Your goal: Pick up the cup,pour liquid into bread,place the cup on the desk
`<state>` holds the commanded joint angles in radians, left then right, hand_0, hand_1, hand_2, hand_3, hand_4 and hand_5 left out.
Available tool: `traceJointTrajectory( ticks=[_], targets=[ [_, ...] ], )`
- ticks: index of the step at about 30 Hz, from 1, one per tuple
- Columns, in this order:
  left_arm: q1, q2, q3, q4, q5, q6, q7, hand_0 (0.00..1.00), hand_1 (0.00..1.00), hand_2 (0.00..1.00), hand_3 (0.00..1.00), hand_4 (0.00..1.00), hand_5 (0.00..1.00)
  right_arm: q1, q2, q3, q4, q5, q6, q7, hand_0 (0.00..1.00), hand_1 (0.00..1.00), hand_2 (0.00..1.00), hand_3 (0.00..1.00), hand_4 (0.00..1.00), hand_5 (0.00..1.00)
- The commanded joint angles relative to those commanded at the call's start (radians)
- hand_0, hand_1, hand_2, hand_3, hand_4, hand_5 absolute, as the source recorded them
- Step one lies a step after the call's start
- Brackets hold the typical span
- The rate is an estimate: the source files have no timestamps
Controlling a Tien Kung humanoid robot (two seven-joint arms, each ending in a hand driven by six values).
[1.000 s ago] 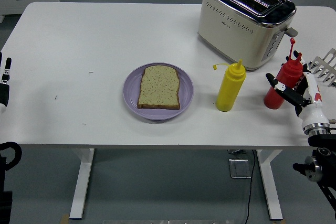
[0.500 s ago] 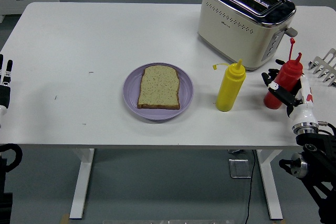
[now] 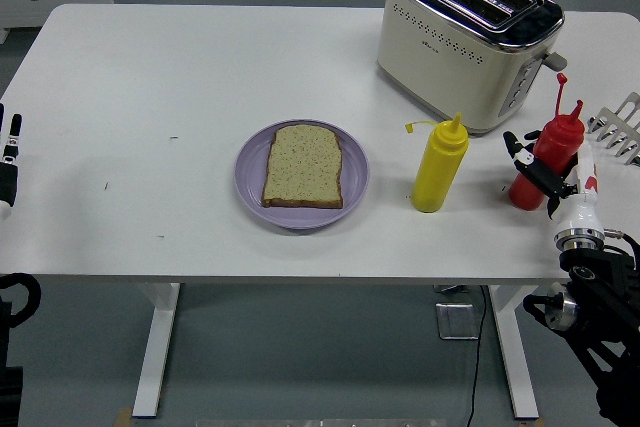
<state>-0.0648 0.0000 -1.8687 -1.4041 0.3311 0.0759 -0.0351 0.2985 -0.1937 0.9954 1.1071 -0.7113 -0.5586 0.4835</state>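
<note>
Red squeeze bottle (image 3: 545,161) stands upright near the white surface's (image 3: 150,77) right edge, the right hand (image 3: 556,182) wrapped around its body, black fingers (image 3: 523,154) curled on it. Bread (image 3: 303,166) lies on a purple plate (image 3: 250,182) mid-surface, open room to its left; a yellow bottle (image 3: 439,165) stands between plate and red bottle. Lettering on the toaster (image 3: 465,39) is too small to read; the left hand (image 3: 8,165) rests at the left edge, its grip impossible to tell.

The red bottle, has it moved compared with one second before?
Yes. The red bottle now stands slightly further right, away from the yellow bottle, which did not move, with the right hand around it.
</note>
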Motion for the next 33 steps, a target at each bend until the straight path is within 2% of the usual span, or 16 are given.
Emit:
traceJointTrajectory(
  ticks=[4, 5, 10, 11, 16, 17, 19, 24, 26, 28, 29, 33],
  targets=[
    [0.0, 0.0, 0.001, 0.0, 0.0, 0.0, 0.0, 0.79, 0.757, 0.749, 0.685, 0.563, 0.998, 0.007, 0.014, 0.004, -0.008, 0.035, -0.038, 0.037, 0.029, 0.041, 0.142, 0.14, 0.872, 0.154],
    [0.0, 0.0, 0.0, 0.0, 0.0, 0.0, 0.0, 0.79, 0.757, 0.749, 0.685, 0.563, 0.998, 0.008, 0.015, 0.005, -0.006, 0.039, -0.041, 0.039, 0.002, 0.002, 0.112, 0.109, 0.872, 0.153],
    [0.001, 0.0, -0.003, 0.0, 0.0, 0.0, 0.0, 0.79, 0.757, 0.749, 0.685, 0.563, 0.998, 0.008, 0.009, 0.02, 0.023, 0.058, -0.041, 0.037, 0.002, 0.002, 0.112, 0.109, 0.872, 0.153],
    [0.0, 0.0, -0.002, 0.0, 0.0, 0.0, 0.0, 0.79, 0.757, 0.749, 0.685, 0.563, 0.998, 0.008, 0.006, 0.028, 0.037, 0.064, -0.034, 0.028, 0.002, 0.002, 0.084, 0.089, 0.878, 0.176],
    [-0.002, 0.0, -0.003, -0.001, 0.0, 0.0, 0.0, 0.79, 0.757, 0.749, 0.685, 0.563, 0.998, 0.007, -0.01, 0.053, 0.092, 0.046, 0.009, -0.026, 0.002, 0.002, 0.084, 0.089, 0.878, 0.176],
    [-0.003, 0.0, -0.003, -0.001, 0.0, -0.001, 0.0, 0.79, 0.757, 0.749, 0.685, 0.563, 0.998, 0.007, -0.013, 0.058, 0.102, 0.044, 0.029, -0.039, 0.002, 0.002, 0.064, 0.072, 0.893, 0.254],
    [-0.004, 0.0, -0.004, -0.001, 0.001, -0.002, 0.0, 0.79, 0.757, 0.749, 0.685, 0.563, 0.998, 0.008, -0.025, 0.069, 0.124, 0.043, 0.057, -0.06, 0.002, 0.002, 0.064, 0.072, 0.893, 0.254],
    [-0.005, 0.0, -0.007, -0.002, 0.002, -0.002, 0.0, 0.79, 0.757, 0.749, 0.685, 0.563, 0.998, 0.024, -0.052, 0.111, 0.181, 0.022, 0.057, -0.09, 0.002, 0.002, 0.065, 0.073, 0.883, 0.255],
    [-0.006, 0.0, -0.008, -0.002, 0.002, -0.002, 0.0, 0.79, 0.757, 0.749, 0.685, 0.563, 0.998, 0.035, -0.057, 0.125, 0.194, 0.001, 0.048, -0.113, 0.002, 0.002, 0.065, 0.073, 0.883, 0.255],
    [-0.006, 0.0, -0.009, -0.002, 0.001, -0.002, 0.0, 0.79, 0.757, 0.749, 0.685, 0.563, 0.998, 0.06, -0.062, 0.144, 0.2, -0.049, 0.059, -0.135, 0.002, 0.002, 0.065, 0.073, 0.883, 0.255],
    [-0.006, 0.0, -0.009, -0.002, 0.001, -0.002, 0.0, 0.79, 0.757, 0.749, 0.685, 0.563, 0.998, 0.075, -0.063, 0.152, 0.2, -0.088, 0.056, -0.148, 0.002, 0.002, 0.067, 0.08, 0.856, 0.267],
    [-0.007, 0.0, -0.011, -0.002, 0.001, -0.002, -0.001, 0.79, 0.757, 0.749, 0.685, 0.563, 0.998, 0.128, -0.072, 0.168, 0.205, -0.228, 0.03, -0.172, 0.002, 0.002, 0.067, 0.08, 0.856, 0.267]
  ],
)
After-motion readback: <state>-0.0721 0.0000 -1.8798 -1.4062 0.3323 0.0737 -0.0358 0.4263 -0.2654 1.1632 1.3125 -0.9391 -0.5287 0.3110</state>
